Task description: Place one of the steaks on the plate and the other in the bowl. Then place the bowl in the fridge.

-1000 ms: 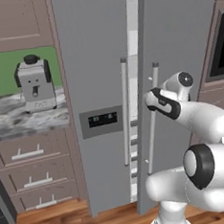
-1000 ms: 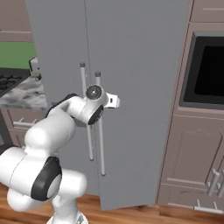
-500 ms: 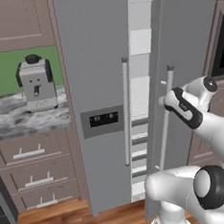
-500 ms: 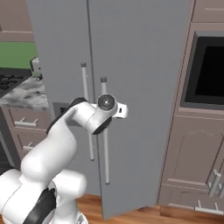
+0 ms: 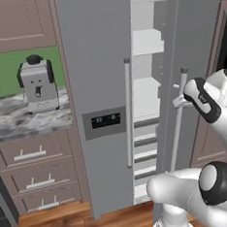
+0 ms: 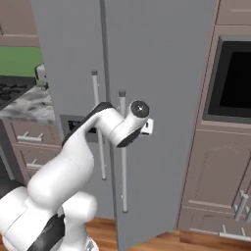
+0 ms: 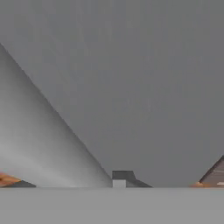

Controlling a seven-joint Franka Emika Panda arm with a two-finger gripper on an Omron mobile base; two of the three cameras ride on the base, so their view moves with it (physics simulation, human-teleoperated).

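While my arm reaches across to the fridge (image 5: 101,87), its right-hand door (image 5: 198,54) stands swung partway out, and white shelves (image 5: 143,42) show in the gap between the two doors. My gripper (image 5: 178,100) sits right at the long bar handle (image 5: 179,119) of that open door, about a third of the way down the bar. From the left base view it looks pressed against the handle, but I cannot tell whether the jaws are clamped on the bar or only resting beside it, because my wrist covers them. From the right base view my hand (image 6: 139,122) lies against the outer face of the same door, beside its handle (image 6: 122,147); the other door's handle (image 6: 98,122) stands just to the left. Through my hand camera I see flat grey door panel (image 7: 131,78) very close up, with one dark fingertip (image 7: 122,178) at the bottom. The dark dispenser panel (image 5: 105,121) is on the closed left door. A grey coffee machine (image 5: 36,83) stands on the marble surface (image 5: 28,120) to the left of the fridge, above brown drawers (image 5: 35,173).
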